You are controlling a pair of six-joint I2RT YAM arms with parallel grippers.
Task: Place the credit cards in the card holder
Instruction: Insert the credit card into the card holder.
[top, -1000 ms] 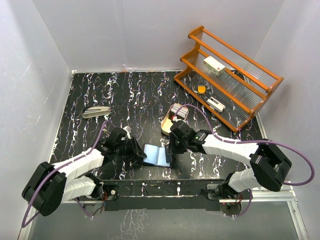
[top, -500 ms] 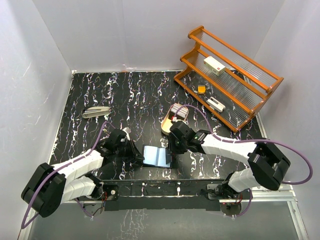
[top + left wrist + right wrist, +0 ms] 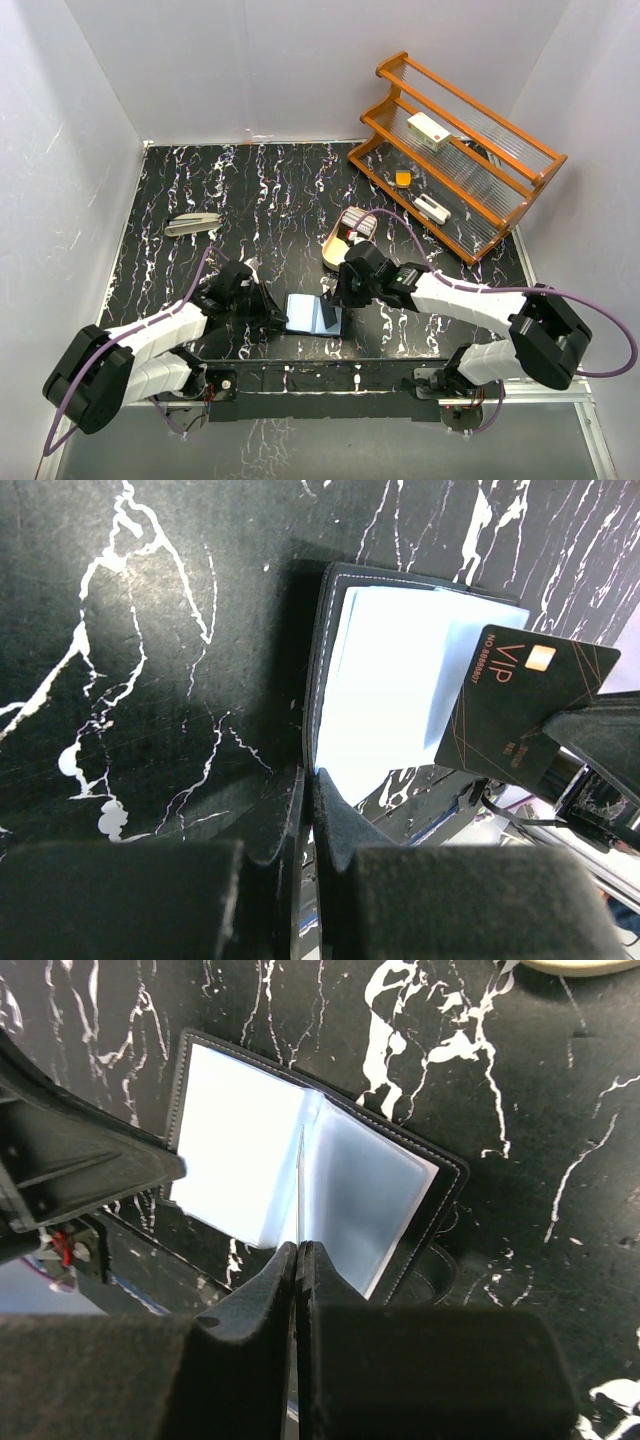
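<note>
Only the left wrist view shows the face of the credit card (image 3: 525, 705): black with gold "VIP" lettering, tilted over the pale blue pages of the open card holder (image 3: 390, 680). From the right wrist the card is just a thin edge, pinched in the right end effector (image 3: 298, 1252) above the fold. The left end effector (image 3: 305, 790) is clenched at the holder's corner. Overhead, the holder lies near the front of the black, white-veined worktop (image 3: 270, 190), with pale walls around it.

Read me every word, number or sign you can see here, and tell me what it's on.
"VIP": dark credit card, left wrist view.
"NO" plus digits, same card: too small to read.
Red mark, white box on rack: blurred.
No text on the card holder.
</note>
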